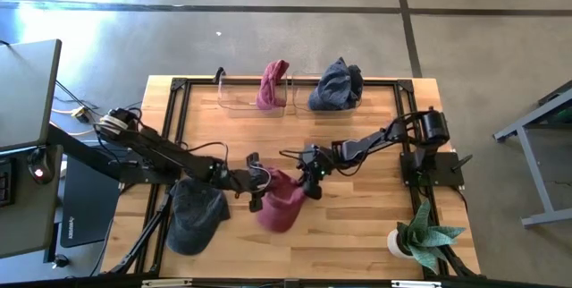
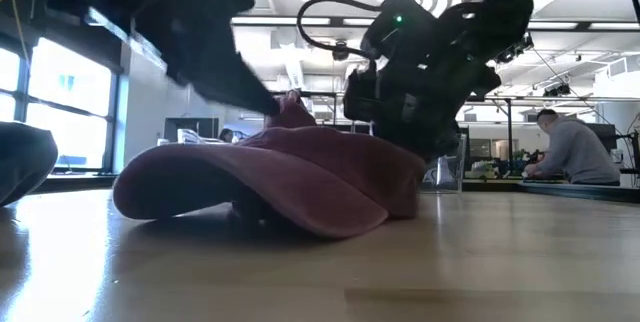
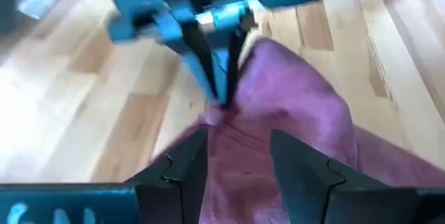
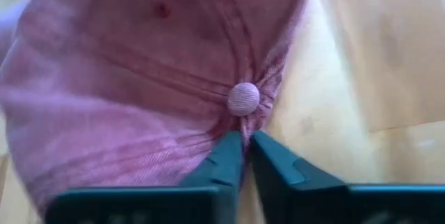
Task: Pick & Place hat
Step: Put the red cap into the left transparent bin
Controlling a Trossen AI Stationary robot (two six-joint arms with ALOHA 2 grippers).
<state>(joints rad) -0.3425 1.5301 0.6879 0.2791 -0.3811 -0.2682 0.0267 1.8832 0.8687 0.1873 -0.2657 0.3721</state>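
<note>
right gripper [image 4: 241, 156]: pinched on red hat's [image 1: 284, 200] crown by its button [image 4: 243, 99]
left gripper [image 3: 236, 156]: open, over the hat's other side
hat: desk [image 1: 357, 234] front-centre, between both grippers

red hat [image 1: 282, 206] centre | left hand [image 1: 256, 183], right hand [image 1: 310, 177] touching

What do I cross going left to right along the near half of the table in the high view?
Dark grey hat → left hand → red hat → right hand, pinching that hat's crown → potted plant.
</note>
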